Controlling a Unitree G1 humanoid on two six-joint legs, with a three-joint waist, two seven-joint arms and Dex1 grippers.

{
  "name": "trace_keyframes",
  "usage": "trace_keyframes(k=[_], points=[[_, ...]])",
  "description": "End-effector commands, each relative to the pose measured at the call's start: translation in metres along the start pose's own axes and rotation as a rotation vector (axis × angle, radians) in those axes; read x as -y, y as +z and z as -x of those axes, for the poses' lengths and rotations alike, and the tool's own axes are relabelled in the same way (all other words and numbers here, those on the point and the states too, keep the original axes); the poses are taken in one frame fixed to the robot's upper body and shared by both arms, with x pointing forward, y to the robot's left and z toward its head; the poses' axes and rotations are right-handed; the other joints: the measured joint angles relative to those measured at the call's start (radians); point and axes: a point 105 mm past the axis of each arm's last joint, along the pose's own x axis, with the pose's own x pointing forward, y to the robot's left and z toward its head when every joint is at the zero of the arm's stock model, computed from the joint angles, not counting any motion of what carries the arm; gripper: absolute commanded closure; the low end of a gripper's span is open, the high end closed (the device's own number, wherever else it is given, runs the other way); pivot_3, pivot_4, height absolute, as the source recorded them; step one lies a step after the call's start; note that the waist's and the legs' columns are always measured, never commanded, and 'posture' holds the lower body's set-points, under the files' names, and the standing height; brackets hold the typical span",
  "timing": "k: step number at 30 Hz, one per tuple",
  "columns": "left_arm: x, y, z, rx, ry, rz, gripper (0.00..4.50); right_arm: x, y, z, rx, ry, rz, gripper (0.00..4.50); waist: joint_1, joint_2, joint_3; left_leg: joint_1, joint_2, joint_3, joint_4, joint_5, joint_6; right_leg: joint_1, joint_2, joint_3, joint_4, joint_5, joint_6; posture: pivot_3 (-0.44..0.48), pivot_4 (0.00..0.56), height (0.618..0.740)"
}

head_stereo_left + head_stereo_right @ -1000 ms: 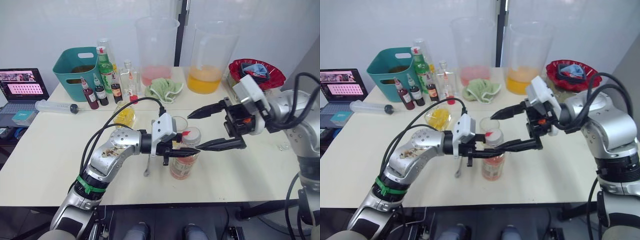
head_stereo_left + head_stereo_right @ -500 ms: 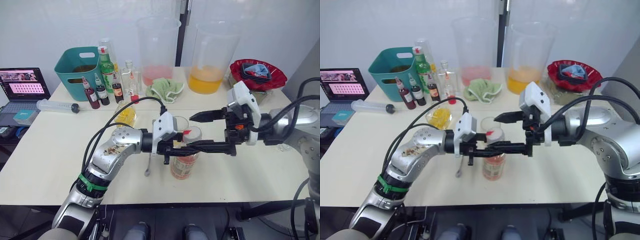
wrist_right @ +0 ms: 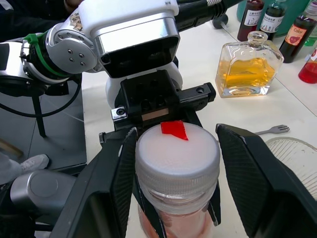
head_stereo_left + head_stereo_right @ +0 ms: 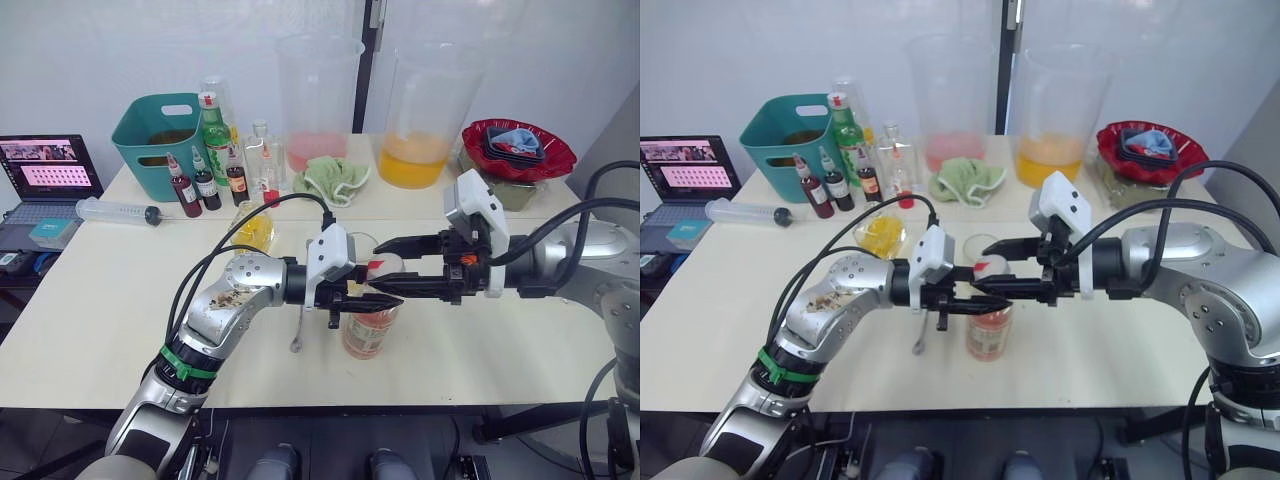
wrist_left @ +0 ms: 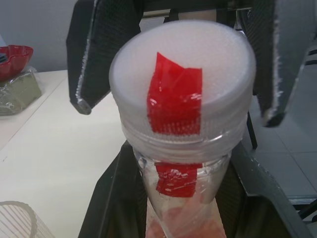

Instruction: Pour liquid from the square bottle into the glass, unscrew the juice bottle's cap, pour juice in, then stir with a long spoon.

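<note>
The juice bottle (image 4: 368, 328) stands upright at mid-table with pink liquid low down, and my left gripper (image 4: 362, 300) is shut on its neck from the left. Its whitish cap (image 3: 177, 154), marked with red tape, sits between the fingers of my closed right gripper (image 3: 177, 130), which reaches in from the right. Both fingers lie close against the cap. The glass (image 4: 358, 243) is just behind the bottle. The square bottle (image 4: 252, 228) with yellow liquid stands further back and to the left. The long spoon (image 4: 298, 325) lies flat under my left forearm.
Two huge plastic beakers (image 4: 318, 95) (image 4: 428, 110) stand at the back with a green cloth (image 4: 330, 178) in front of the left one. A teal tub (image 4: 160, 140), a green bottle (image 4: 212, 135) and small sauce bottles (image 4: 185, 190) are back left, with a syringe (image 4: 115, 211) and a laptop (image 4: 45, 180). A red bowl (image 4: 515, 150) is back right.
My right gripper has stayed at the bottle's top, and its fingers have narrowed until they straddle the cap. The left gripper and the bottle have stayed put.
</note>
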Motion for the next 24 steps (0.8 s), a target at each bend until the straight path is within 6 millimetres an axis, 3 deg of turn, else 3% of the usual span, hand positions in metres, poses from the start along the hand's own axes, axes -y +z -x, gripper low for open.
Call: trace_keyframes(k=[1, 13, 17, 24], points=[[-0.0025, -0.0260, 0.0015, -0.099, 0.028, 0.055, 3.13, -0.0028, 0.0085, 0.0036, 0.023, -0.010, 0.057, 1.80, 0.000, 0.000, 0.000, 0.000, 0.000, 0.000, 0.000, 0.000, 0.000, 0.000, 0.000, 0.000, 0.000, 0.000, 0.000, 0.000, 0.150, 0.740], [-0.0034, -0.0258, 0.0017, -0.100, 0.031, 0.052, 3.13, -0.0061, 0.0099, 0.0015, 0.028, 0.017, 0.088, 1.80, 0.000, 0.000, 0.000, 0.000, 0.000, 0.000, 0.000, 0.000, 0.000, 0.000, 0.000, 0.000, 0.000, 0.000, 0.000, 0.000, 0.150, 0.740], [-0.0042, -0.0260, 0.0017, -0.101, 0.032, 0.051, 3.13, -0.0050, 0.0092, 0.0021, 0.019, 0.015, 0.097, 2.84, 0.000, 0.000, 0.000, 0.000, 0.000, 0.000, 0.000, 0.000, 0.000, 0.000, 0.000, 0.000, 0.000, 0.000, 0.000, 0.000, 0.150, 0.740], [-0.0047, -0.0261, 0.0015, -0.101, 0.035, 0.051, 3.13, -0.0045, 0.0095, 0.0030, 0.027, 0.021, 0.106, 2.84, 0.000, 0.000, 0.000, 0.001, 0.000, 0.000, 0.000, 0.000, 0.000, 0.001, 0.000, 0.000, 0.000, 0.000, 0.000, 0.000, 0.150, 0.740]])
